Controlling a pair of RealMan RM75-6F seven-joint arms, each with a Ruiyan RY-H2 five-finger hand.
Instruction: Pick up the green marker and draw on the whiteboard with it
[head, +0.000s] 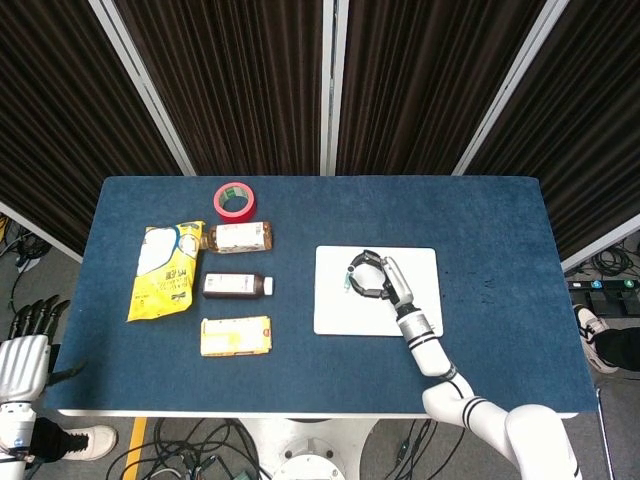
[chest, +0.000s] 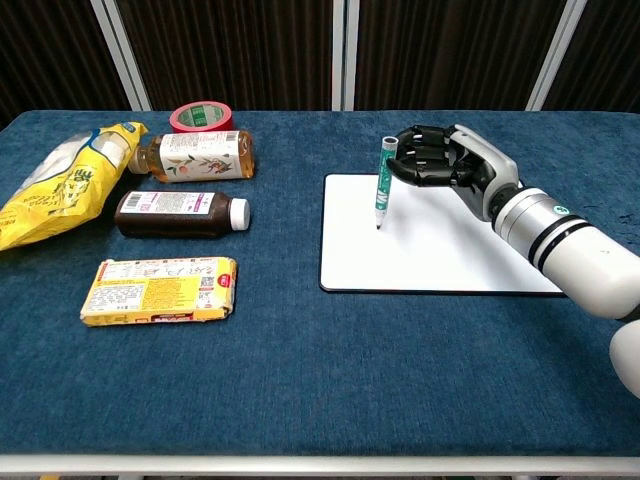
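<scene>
My right hand (chest: 440, 165) (head: 374, 281) grips the green marker (chest: 383, 184) near its top and holds it almost upright, tip down. The marker's tip touches or sits just above the left half of the white whiteboard (chest: 470, 255) (head: 335, 310); I cannot tell which. No drawn line shows on the board. In the head view the marker (head: 346, 283) is only a sliver beside the fingers. My left hand (head: 28, 335) hangs off the table's left edge with its fingers apart, holding nothing.
On the left of the blue table (chest: 300, 380) lie a yellow snack bag (chest: 60, 185), a brown medicine bottle (chest: 180, 214), a tea bottle (chest: 200, 156), a yellow box (chest: 160, 291) and a red tape roll (chest: 202, 116).
</scene>
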